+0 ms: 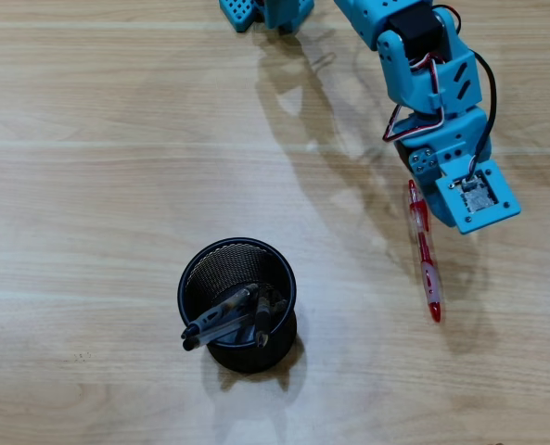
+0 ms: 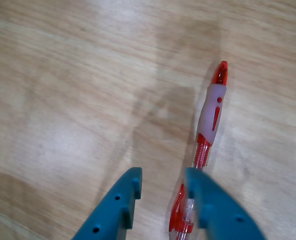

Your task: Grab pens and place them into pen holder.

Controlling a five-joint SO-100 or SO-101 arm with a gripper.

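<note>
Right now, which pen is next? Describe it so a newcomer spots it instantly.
On the wooden table, look right of the black mesh pen holder in the overhead view, under the blue gripper. The red pen lies flat there, the only pen outside the holder and the only red one.

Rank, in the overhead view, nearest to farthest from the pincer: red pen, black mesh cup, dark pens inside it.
1. Red pen: right beside the pincer.
2. Black mesh cup: lower left.
3. Dark pens: leaning over the cup's far left edge.
</note>
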